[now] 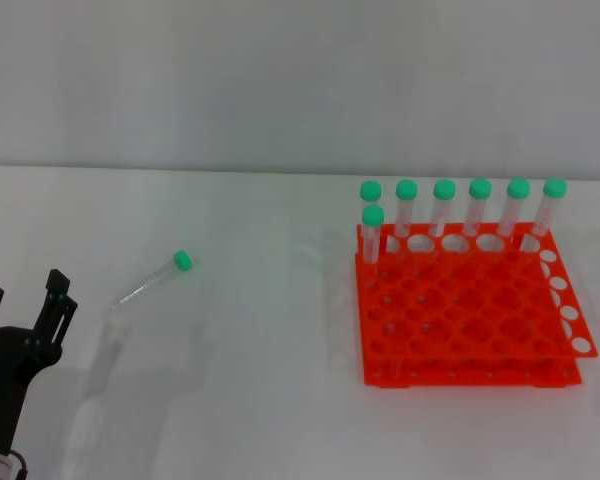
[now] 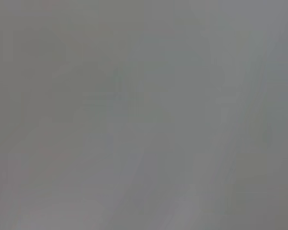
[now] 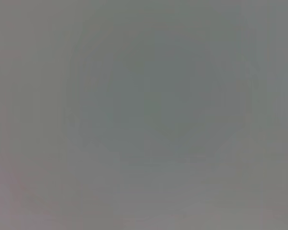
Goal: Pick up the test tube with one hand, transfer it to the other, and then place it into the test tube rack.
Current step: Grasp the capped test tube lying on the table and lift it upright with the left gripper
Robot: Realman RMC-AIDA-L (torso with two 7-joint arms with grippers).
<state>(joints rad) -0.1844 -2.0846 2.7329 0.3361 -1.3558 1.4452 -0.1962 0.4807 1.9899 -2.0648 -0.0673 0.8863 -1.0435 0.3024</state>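
Note:
A clear test tube [image 1: 150, 281] with a green cap lies on its side on the white table, left of centre, cap pointing to the far right. My left gripper [image 1: 25, 290] is at the bottom left of the head view, open and empty, its black fingers a short way to the left of and nearer than the tube. The orange-red test tube rack [image 1: 470, 315] stands at the right. My right gripper is out of view. Both wrist views show only plain grey.
Several green-capped tubes [image 1: 462, 210] stand upright in the rack's far row, and one more [image 1: 372, 235] in the second row at its left end. The white table [image 1: 270, 380] stretches between the lying tube and the rack.

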